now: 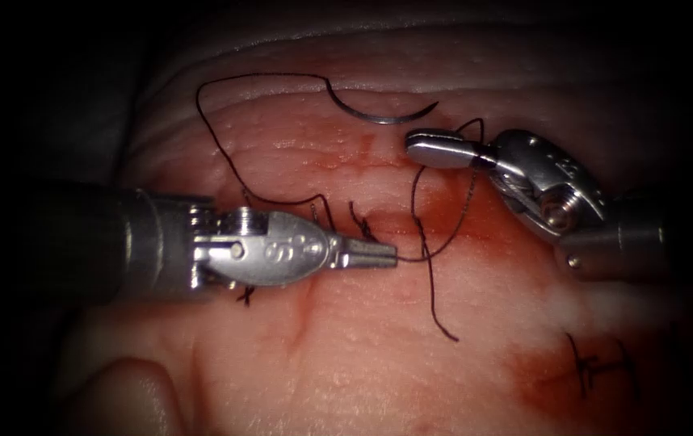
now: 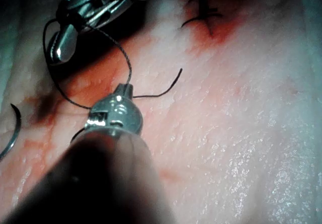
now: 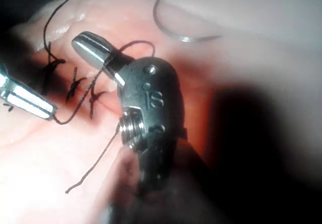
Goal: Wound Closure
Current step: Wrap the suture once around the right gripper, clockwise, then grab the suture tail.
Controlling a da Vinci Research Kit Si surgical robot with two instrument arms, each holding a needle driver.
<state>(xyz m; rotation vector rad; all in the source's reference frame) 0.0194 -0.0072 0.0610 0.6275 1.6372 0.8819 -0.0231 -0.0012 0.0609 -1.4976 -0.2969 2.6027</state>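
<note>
The curved needle (image 1: 383, 119) lies free on the tissue (image 1: 379, 355) at the far edge, held by neither tool and not in the tissue; it also appears in the wrist views (image 2: 12, 133) (image 3: 176, 32). Its black thread (image 1: 209, 137) arcs left, then down to the stitches (image 1: 322, 211) along the cut. My left tool (image 1: 383, 257) (image 2: 123, 89) is shut on the thread just right of those stitches. From there the thread rises and loops around my right tool (image 1: 423, 147) (image 3: 88, 45), whose jaws are shut with nothing between them. A loose thread tail (image 1: 451, 335) trails toward the near side.
Red fluid (image 1: 476, 218) stains the tissue between the two tools. A separate finished stitch (image 1: 597, 367) (image 2: 204, 17) sits at the near right in another red patch. A rounded fold of tissue (image 1: 128, 396) bulges at the near left.
</note>
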